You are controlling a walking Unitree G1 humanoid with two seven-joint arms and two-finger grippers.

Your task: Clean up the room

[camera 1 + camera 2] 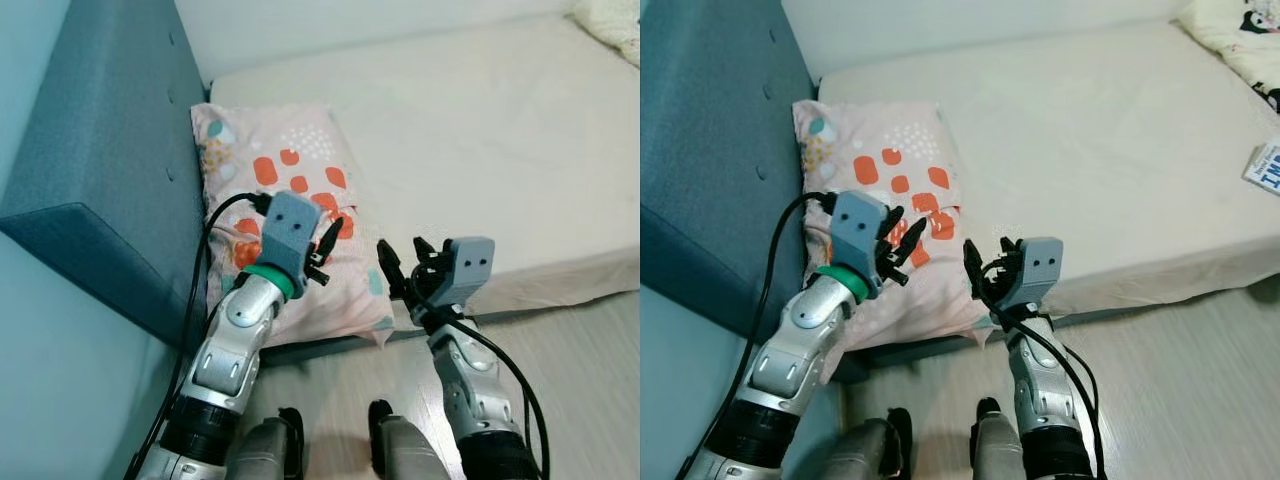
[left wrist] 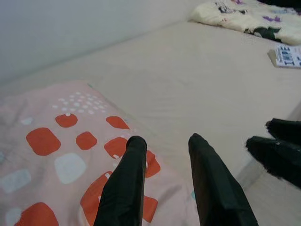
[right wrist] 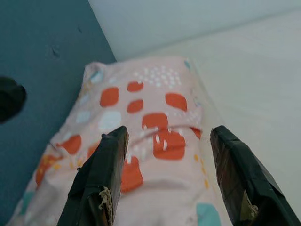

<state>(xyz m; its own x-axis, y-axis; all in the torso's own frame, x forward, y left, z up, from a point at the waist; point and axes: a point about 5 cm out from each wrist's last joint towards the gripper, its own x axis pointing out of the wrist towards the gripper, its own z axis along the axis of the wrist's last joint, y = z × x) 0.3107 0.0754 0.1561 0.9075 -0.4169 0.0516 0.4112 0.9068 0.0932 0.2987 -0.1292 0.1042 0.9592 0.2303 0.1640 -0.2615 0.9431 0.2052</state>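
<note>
Because the pillow [image 1: 285, 225] lies at the bed's [image 1: 480, 150] near corner, overhanging the edge beside the headboard [image 1: 100, 170], the spread left end effector [image 1: 322, 252] and spread right end effector [image 1: 400, 268], both empty, could nudge it off onto the floor [image 1: 580, 350].

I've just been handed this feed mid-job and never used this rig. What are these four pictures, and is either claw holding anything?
The two wide pictures come from the robot's head, looking down at its own silver arms. The other two look along each claw's black fingers. Before it is a bed with a blue headboard. A pink pillow with orange patches lies at the head end; a patterned blanket and a small booklet lie farther along. The left claw hovers over the pillow, the right claw beside its edge. Both are open and hold nothing.
</note>
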